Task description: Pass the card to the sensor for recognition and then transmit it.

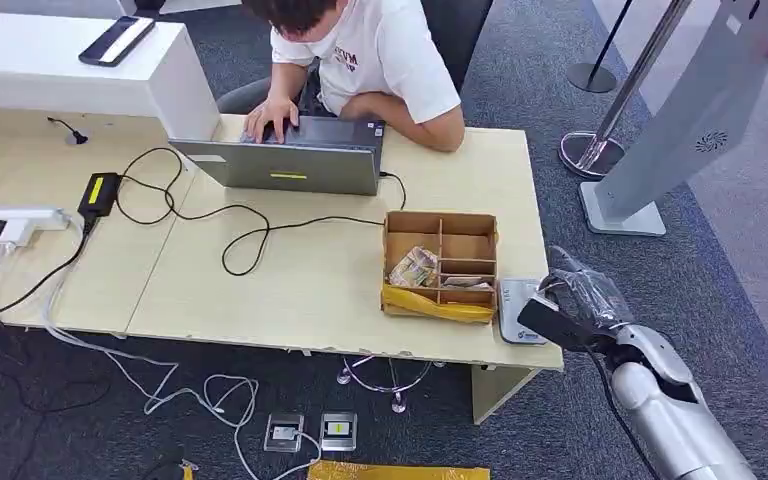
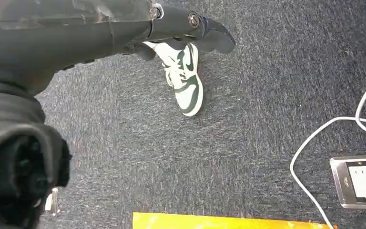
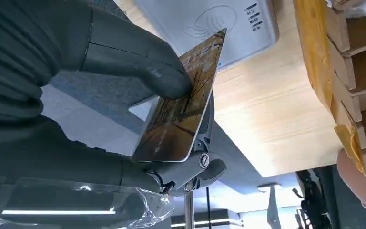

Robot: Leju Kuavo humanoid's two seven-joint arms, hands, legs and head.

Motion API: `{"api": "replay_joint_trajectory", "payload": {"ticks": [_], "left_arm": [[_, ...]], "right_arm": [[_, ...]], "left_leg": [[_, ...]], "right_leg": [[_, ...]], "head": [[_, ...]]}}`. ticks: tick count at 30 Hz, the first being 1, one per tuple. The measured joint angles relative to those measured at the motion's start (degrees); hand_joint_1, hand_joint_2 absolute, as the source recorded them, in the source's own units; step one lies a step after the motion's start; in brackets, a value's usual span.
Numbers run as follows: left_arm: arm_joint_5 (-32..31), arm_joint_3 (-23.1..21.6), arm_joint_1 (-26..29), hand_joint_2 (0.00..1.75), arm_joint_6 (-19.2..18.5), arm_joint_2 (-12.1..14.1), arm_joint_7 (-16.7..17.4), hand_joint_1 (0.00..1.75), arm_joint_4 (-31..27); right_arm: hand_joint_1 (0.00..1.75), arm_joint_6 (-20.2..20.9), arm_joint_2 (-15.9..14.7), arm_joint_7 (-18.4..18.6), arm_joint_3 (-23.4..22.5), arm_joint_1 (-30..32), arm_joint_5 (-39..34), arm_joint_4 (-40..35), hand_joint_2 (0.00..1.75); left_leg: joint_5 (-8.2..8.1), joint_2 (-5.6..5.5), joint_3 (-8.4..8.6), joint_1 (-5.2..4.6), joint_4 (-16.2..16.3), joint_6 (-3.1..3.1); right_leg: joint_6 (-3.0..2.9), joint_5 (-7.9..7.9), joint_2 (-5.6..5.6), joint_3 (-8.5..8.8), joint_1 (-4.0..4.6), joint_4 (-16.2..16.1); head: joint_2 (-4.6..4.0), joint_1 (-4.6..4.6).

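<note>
R hand (image 3: 124, 95) pinches card (image 3: 181, 105) btwn thumb & fingers, near sensor (image 3: 209, 24).

Wooden table (image 1: 310, 290); laptop (image 1: 290, 165), divided box (image 1: 440, 265), sensor (image 1: 521, 310)

head cam high, looking down on counter (image 1: 340, 290); left wrist faces carpet (image 2: 248, 119); right wrist close, sharing counter edge
</note>
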Motion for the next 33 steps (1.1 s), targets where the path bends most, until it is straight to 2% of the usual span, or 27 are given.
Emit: {"api": "replay_joint_trajectory", "payload": {"ticks": [33], "left_arm": [[-0.2,0.0,0.0,0.00,0.0,0.0,0.0,0.00,0.0]], "right_arm": [[1.75,0.3,-0.4,0.0,-1.0,1.3,0.0,-0.5,1.75]], "left_leg": [[0.00,0.00,0.00,0.00,0.0,0.00]], "right_leg": [[0.00,0.00,0.00,0.00,0.00,0.0]], "head": [[0.00,0.00]]}}
